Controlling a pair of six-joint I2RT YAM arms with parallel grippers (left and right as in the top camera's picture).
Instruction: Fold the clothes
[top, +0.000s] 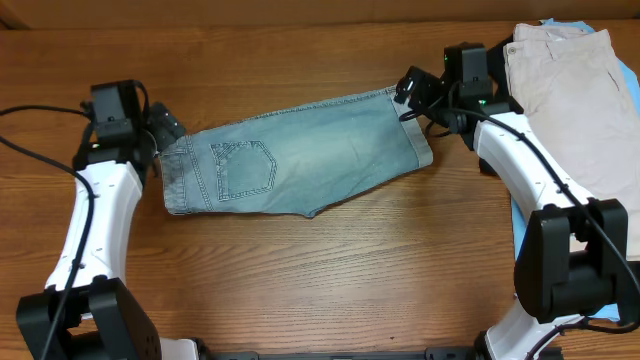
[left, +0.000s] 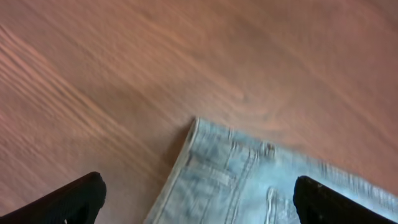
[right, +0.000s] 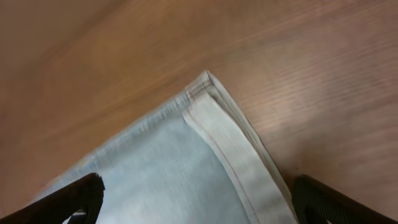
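— Since both wrist cameras look straight at it, where is the garment?
— The denim shorts (top: 300, 155) lie flat on the wooden table (top: 320, 280), across the upper middle of the overhead frame. The waistband is toward the left and the leg hem toward the right. My left claw (top: 165, 135) sits at the waistband end and my right claw (top: 408, 95) at the hem end.
— Are you holding anything?
— No. Both claws stand wide. In each wrist view my two black fingers (left: 68, 202) sit in the lower corners of the frame, well apart. The cloth lies on the wood between them, gripped by neither.
— Any brand or writing?
— None that I can read. From above I make out a stitched back pocket (top: 245, 170) on the left part of the shorts; anything finer is too small to tell.
— What do the wrists add?
— Close detail. The left wrist shows the waistband corner (left: 199, 134) with its seams and a belt loop (left: 268, 149), somewhat blurred. The right wrist shows the hem corner (right: 208, 81) pointing to the top of the frame, with a pale hem band (right: 236, 155) running down to the lower right.
— And the overhead alone?
— The other clothes. A beige garment (top: 570, 90) lies at the upper right of the frame on sky-blue cloth (top: 516, 222) that shows at its edge, just beside my right arm (top: 520, 165).
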